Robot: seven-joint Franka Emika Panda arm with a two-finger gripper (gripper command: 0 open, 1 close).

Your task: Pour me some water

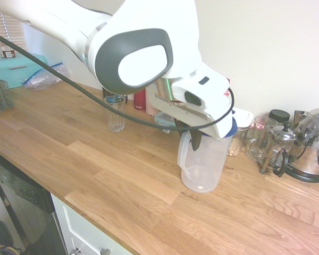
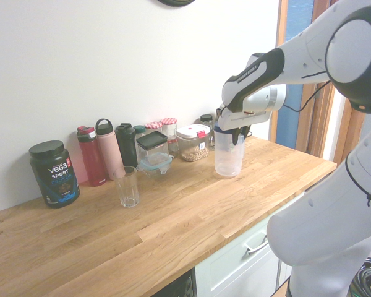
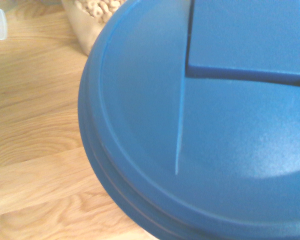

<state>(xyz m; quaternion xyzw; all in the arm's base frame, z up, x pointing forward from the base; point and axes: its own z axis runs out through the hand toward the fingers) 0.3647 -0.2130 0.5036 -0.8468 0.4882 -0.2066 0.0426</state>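
Blue lid (image 3: 140,100) nearest us, our gripper (image 1: 190,139) is closed on the handle of the pitcher (image 1: 204,167), right of the glass (image 1: 116,118); an off-centre grip could let it swing.

Both exterior views are bright, their pale wall (image 2: 68,68) washed toward white, with soft, faint shadows on the wooden counter (image 1: 122,175). Daylight shows through the blinds (image 1: 4,24) in the first exterior view. The wrist view is softly blurred, and a whitish patch of glare spreads over the blue lid (image 3: 140,100). Small label print is hard to read.
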